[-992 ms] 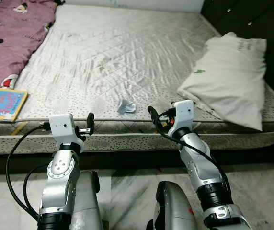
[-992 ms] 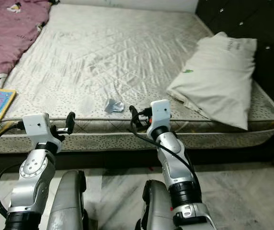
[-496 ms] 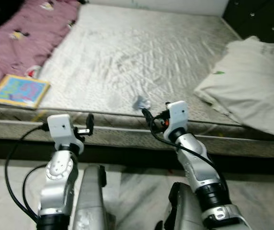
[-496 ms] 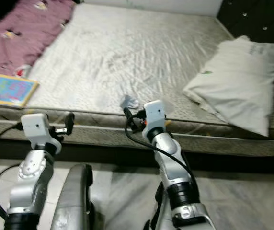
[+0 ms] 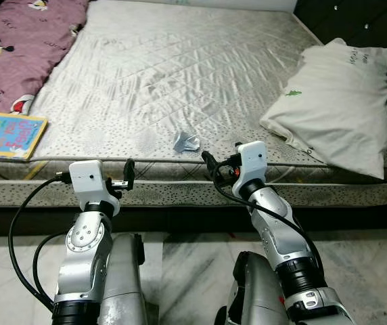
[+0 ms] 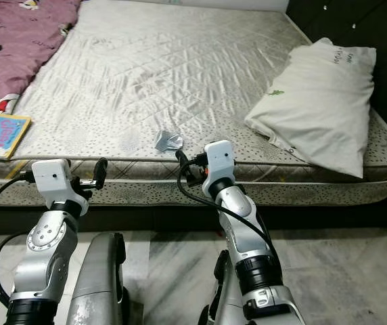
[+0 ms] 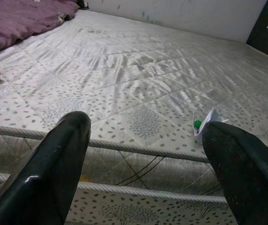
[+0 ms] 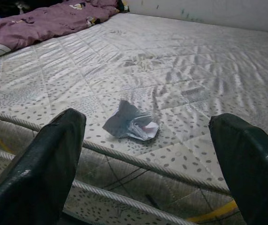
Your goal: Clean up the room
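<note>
While both arms hover at the bed edge, the right gripper faces a crumpled wrapper with fingers apart, the left gripper likewise spread.

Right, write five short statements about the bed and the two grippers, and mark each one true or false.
1. A crumpled grey scrap of paper lies on the pale quilted mattress near its front edge. True.
2. The right gripper is shut on the scrap. False: its fingers are open, short of the scrap.
3. A white pillow lies on the bed's right side. True.
4. The colourful picture book rests on the pillow. False: it lies at the mattress's left edge, beside the purple patterned blanket.
5. The left gripper holds the book. False: it is open and empty.
</note>
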`<state>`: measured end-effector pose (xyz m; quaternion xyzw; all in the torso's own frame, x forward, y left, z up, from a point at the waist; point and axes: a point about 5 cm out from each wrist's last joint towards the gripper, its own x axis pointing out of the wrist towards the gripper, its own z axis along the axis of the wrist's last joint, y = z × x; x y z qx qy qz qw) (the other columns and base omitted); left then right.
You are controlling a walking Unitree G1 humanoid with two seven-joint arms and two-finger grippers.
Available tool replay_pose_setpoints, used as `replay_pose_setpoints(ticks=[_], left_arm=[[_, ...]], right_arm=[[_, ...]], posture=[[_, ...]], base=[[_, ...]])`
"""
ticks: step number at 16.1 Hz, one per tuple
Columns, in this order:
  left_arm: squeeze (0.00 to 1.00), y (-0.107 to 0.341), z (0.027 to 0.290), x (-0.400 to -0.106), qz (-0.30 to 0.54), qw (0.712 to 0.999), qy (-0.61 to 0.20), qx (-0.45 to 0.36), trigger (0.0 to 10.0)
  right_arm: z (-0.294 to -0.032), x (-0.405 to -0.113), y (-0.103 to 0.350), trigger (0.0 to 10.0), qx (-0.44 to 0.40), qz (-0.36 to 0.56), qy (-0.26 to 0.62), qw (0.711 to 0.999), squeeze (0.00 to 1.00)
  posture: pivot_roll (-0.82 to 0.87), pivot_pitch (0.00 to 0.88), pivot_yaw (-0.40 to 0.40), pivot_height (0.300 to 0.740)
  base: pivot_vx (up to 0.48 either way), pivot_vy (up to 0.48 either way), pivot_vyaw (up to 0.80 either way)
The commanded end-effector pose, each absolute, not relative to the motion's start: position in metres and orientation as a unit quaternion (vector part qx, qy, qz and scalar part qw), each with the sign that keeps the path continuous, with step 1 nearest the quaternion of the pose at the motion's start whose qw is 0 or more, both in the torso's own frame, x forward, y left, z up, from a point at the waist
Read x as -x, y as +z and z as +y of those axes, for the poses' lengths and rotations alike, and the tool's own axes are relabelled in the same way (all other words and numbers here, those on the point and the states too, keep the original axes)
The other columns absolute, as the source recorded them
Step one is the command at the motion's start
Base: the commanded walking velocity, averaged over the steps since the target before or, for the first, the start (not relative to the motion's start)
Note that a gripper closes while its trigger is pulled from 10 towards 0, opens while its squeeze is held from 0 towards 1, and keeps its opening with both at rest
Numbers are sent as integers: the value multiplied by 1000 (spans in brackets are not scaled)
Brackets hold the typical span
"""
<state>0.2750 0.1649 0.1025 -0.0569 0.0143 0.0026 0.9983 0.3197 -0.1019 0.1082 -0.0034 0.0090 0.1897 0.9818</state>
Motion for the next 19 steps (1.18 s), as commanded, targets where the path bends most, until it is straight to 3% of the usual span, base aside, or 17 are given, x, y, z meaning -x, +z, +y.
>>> replay_pose_setpoints(ticks=[1,13,16,19], left_arm=[[0,106,162,-276,8,998,-9,54,10000],[0,106,160,-277,12,998,-13,54,10000],[0,104,160,-277,15,999,-8,52,10000],[0,103,160,-276,17,999,-9,50,10000]], right_arm=[[-104,-322,113,10000,8,0,185,983,0],[-104,-323,112,10000,11,1,190,982,0],[-104,-323,111,10000,11,2,191,981,0],[-101,-322,109,10000,24,2,199,980,0]], posture=[[59,39,-73,538],[63,30,-77,538],[67,20,-76,538],[70,16,-74,538]], base=[[307,0,0],[311,0,0],[0,0,0],[0,0,800]])
